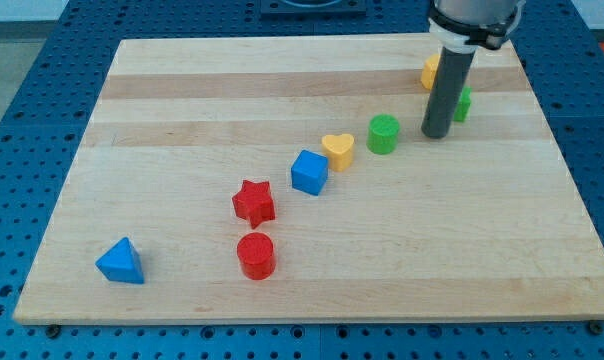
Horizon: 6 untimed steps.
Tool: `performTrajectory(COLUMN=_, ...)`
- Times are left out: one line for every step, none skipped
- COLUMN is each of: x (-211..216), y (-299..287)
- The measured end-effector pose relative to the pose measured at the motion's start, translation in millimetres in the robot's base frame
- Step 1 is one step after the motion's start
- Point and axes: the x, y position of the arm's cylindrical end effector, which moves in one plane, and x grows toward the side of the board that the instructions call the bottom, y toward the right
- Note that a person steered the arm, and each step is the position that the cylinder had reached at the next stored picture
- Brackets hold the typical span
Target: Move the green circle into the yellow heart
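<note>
My tip (438,134) (a bare rod, no jaws) rests on the wooden board (182,110), right of the green circle (383,133).

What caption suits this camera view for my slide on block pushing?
My tip rests just right of the green circle, which sits close beside the yellow heart.

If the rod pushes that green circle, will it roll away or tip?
Probably neither: the green circle stands on its flat end, short and wide, so it should slide. The wooden board looks smooth. An off-centre push from my tip may swing it past the yellow heart.
</note>
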Motion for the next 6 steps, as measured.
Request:
performTrajectory(x=-0.1, y=-31.5)
performTrajectory(x=32.5, y=-87.9)
performTrajectory(x=51.0, y=-141.8)
performTrajectory(x=51.9, y=-148.7)
performTrajectory(x=47.9, y=-141.6)
performTrajectory(x=19.5, y=-141.3)
